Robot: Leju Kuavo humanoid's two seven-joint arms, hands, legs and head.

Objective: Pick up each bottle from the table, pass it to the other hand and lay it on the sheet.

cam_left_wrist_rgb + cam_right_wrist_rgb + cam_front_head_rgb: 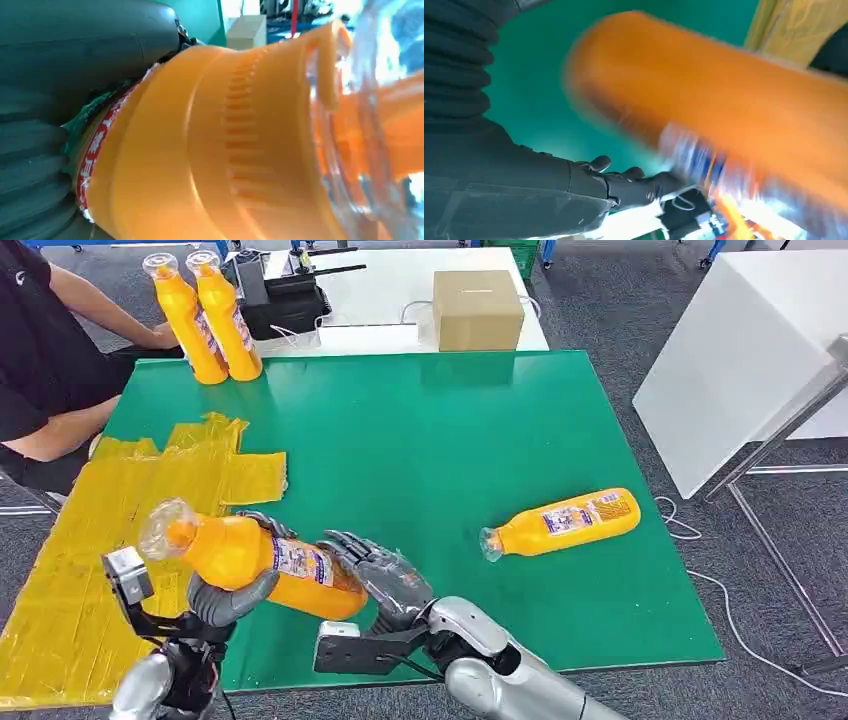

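Orange bottle tilted above yellow sheet edge

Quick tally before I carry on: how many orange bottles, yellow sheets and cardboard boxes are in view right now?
Orange bottles: 4 - one held by the left hand, one lying on the green table, two standing at its far left corner
Yellow sheet: 1
Cardboard box: 1
Total: 6

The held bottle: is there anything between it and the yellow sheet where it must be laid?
Nothing visible blocks it. The held bottle is in the left hand, just beside the yellow sheet, whose near part is bare. The right hand is at the bottle's base, on the side away from the sheet.
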